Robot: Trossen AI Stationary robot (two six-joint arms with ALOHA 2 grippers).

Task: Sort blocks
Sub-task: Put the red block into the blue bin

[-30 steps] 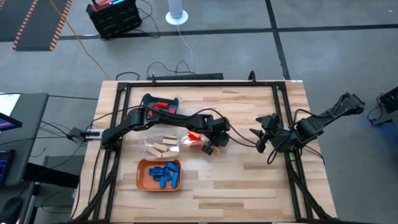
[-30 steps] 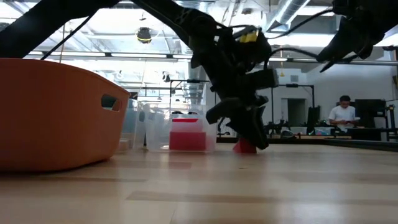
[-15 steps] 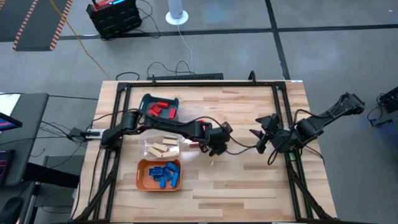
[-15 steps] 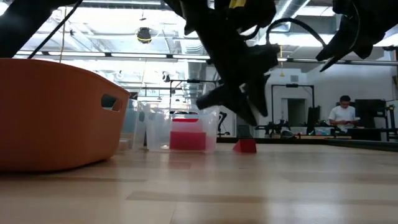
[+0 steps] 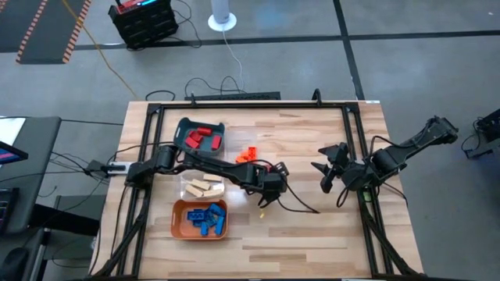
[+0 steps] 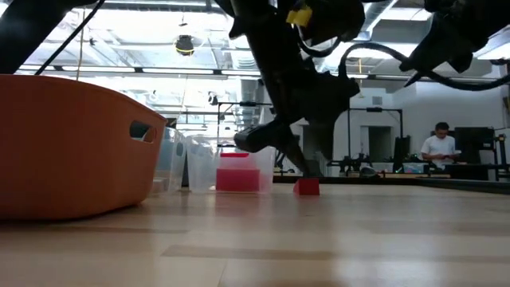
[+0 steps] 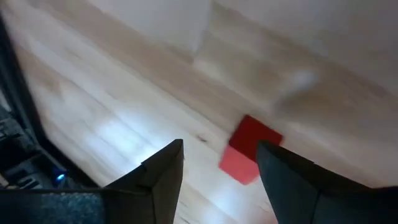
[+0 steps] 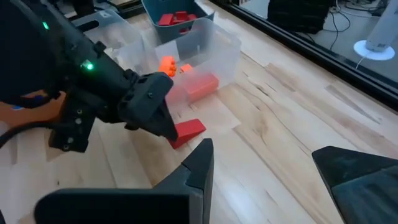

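Wooden table [image 5: 312, 226], left arm reaching across its middle.
Left gripper [image 7: 217, 165] hangs open over a red block [image 7: 250, 149] lying free on the boards, just beyond its fingertips.

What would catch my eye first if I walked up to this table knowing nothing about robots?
Probably the left arm, stretched to the table's middle, its hand open, with a red block lying on the wood at its fingers. Next, the trays on the left side: a teal tray with red blocks, a clear tray with tan ones, an orange tray with blue ones. The right hand waits near the right edge.
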